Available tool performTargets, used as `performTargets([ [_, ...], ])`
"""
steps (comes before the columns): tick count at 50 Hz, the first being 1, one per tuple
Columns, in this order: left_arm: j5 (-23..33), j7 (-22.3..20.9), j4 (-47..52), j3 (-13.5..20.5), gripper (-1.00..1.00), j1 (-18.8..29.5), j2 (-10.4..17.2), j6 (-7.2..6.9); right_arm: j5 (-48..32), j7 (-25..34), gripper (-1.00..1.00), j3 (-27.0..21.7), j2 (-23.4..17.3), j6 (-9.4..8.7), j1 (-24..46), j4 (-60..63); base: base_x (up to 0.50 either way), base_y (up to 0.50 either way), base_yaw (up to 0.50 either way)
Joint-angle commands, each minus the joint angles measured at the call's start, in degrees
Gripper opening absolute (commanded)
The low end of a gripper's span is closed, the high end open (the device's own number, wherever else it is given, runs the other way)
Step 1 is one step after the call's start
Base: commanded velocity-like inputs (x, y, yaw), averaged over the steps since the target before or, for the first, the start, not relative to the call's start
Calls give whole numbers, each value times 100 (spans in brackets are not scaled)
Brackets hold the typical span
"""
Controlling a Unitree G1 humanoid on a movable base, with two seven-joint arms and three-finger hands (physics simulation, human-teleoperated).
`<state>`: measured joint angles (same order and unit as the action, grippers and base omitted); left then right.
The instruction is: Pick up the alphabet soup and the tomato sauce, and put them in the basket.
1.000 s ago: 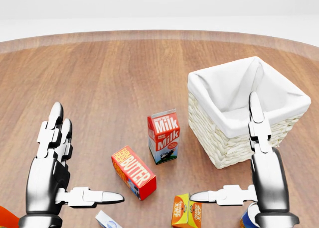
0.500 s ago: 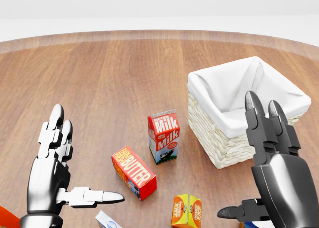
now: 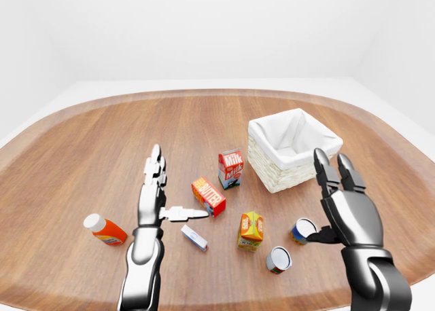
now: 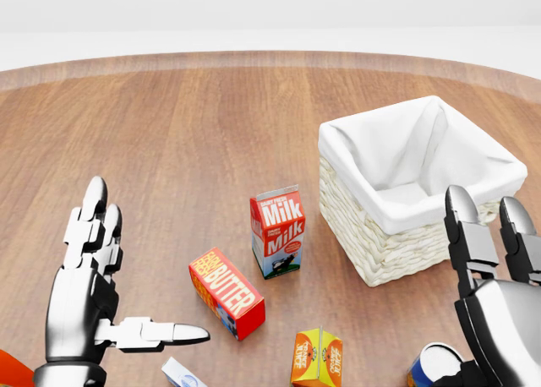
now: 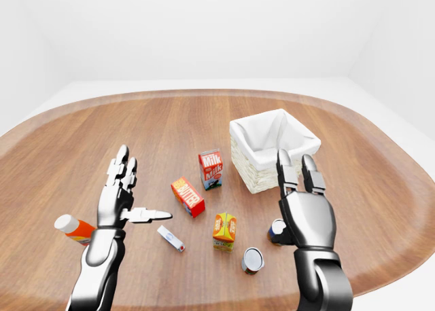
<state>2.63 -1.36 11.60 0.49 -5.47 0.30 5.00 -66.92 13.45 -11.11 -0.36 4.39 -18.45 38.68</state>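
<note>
1. The right hand has its fingers spread wide, just beside a blue can.
2. The left hand is spread too, holding nothing.
3. A silver-topped can lies near the table's bottom edge.
4. The basket sits toward the right edge.

left robot hand: raised, fingers spread | right robot hand: raised, fingers spread
</note>
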Motion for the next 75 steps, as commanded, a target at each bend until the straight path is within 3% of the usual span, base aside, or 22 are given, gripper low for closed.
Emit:
performTargets([
  [1, -31, 26, -9, 29, 100, 24, 1, 0, -311, 153, 100, -312, -14, 61, -57, -235, 0, 0, 0],
  [24, -17, -2, 52, 8, 100, -20, 6, 0, -596, 135, 100, -659, 60, 61, -84, -355, 0, 0, 0],
  [61, 15, -18, 0, 6, 100, -28, 4, 0, -830, -608, 100, -304, -209, 61, 34, -1616, 0, 0, 0],
  [75, 24, -22, -10, -12, 100, -43, 2, 0, -797, -899, 100, -121, -387, -191, 232, -2151, 0, 0, 0],
])
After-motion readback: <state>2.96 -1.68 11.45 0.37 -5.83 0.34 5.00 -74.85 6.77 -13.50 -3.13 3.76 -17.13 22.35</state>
